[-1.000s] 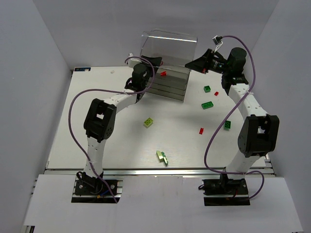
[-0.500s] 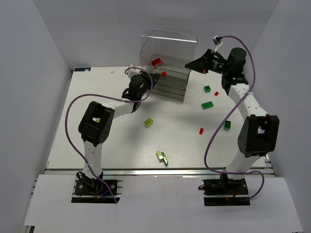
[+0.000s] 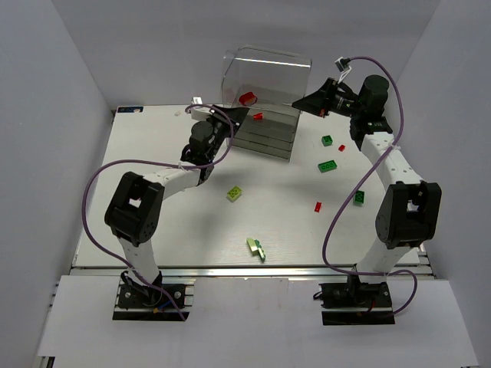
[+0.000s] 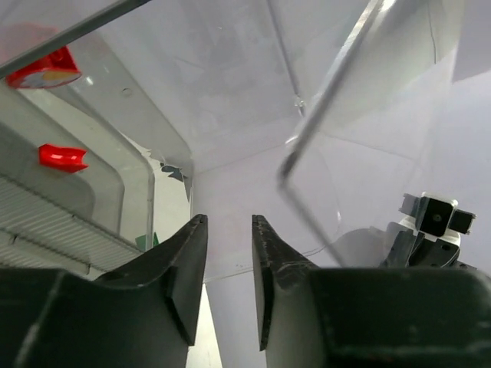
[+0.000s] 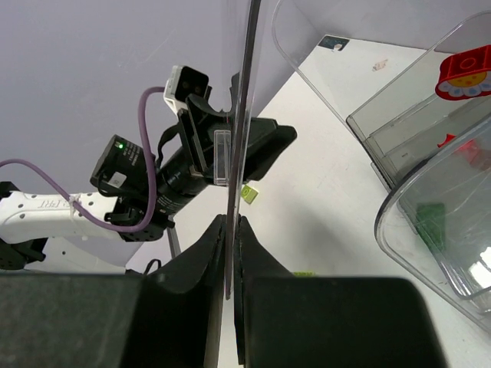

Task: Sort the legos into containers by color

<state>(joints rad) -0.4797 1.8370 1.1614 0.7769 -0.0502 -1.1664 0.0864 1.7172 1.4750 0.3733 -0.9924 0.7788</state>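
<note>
Leftmost, the left gripper (image 3: 231, 115) hovers at the left side of the container (image 3: 265, 136), its jaws a narrow gap apart with nothing between them. Just right of it, a rounded red piece (image 3: 247, 98) sits high in the container, seen through the clear cover (image 3: 268, 69). A small red brick (image 3: 258, 116) lies just nearer and lower, among the drawers. Two yellow-green bricks (image 3: 234, 194) (image 3: 256, 248) lie on the desk (image 3: 153, 207), one mid-desk and one toward the near edge. The right gripper (image 3: 299, 102) is clamped on the cover's right edge, pinching the thin clear wall. Right of the container, three green bricks (image 3: 327, 140) (image 3: 327, 166) (image 3: 359, 197) and two red bricks (image 3: 341, 148) (image 3: 317, 206) lie scattered on the desk.
</note>
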